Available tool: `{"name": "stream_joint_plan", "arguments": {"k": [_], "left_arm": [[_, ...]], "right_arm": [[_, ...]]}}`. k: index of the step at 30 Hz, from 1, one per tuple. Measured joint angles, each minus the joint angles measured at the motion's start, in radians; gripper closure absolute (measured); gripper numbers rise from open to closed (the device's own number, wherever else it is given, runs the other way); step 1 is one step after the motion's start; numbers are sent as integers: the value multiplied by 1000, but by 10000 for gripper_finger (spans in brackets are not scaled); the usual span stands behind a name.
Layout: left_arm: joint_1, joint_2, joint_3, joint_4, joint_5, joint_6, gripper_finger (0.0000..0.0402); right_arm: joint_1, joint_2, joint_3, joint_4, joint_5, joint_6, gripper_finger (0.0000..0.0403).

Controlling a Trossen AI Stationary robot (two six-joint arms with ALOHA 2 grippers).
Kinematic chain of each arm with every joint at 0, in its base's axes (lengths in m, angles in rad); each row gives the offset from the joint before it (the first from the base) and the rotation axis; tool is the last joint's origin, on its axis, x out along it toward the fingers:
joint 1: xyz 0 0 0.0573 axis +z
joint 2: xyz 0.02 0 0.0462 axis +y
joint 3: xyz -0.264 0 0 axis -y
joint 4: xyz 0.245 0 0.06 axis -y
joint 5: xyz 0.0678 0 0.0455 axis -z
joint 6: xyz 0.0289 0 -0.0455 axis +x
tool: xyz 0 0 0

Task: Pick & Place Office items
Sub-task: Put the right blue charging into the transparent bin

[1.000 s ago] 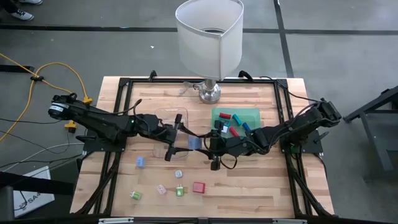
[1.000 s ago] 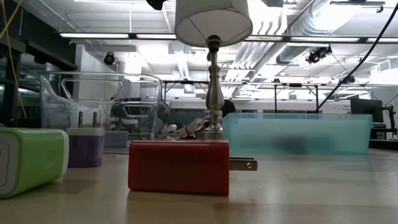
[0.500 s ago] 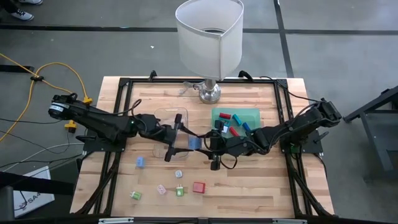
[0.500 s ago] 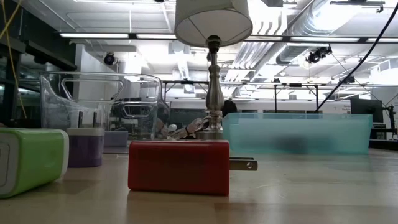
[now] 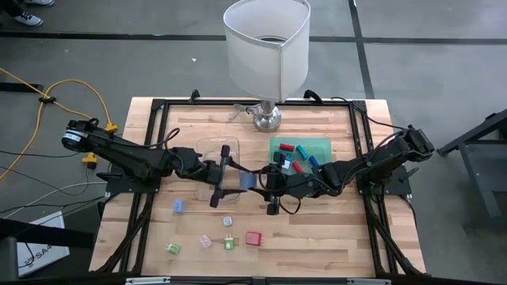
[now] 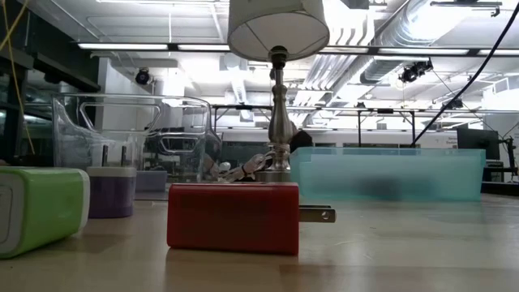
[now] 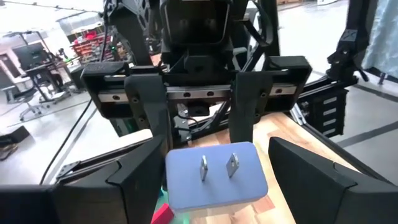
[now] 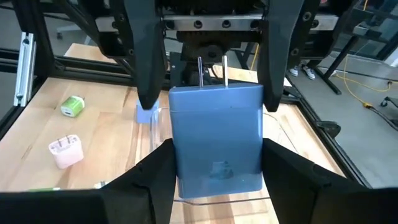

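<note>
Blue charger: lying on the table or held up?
Held up. The right gripper clamps the blue charger, prongs facing the left gripper, whose jaws stand open on either side.

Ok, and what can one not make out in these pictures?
- Low view: the left gripper, the right gripper and the blue charger cannot be picked out; the red charger fills the middle.
- High view: the pieces in the green tray are too small to name, and the right arm covers some.
- High view: the shade hides most of the lamp.
</note>
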Motion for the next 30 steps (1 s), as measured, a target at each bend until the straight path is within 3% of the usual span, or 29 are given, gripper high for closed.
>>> {"name": "stream_joint_plan", "arguments": {"k": [21, 30], "left_arm": [[0, 0, 0, -3, -39, -27, 129], [0, 1, -1, -3, -41, -29, 185]], "right_arm": [[0, -2, 0, 36, 0, -23, 211], [0, -2, 0, 36, 3, -22, 210]]}}
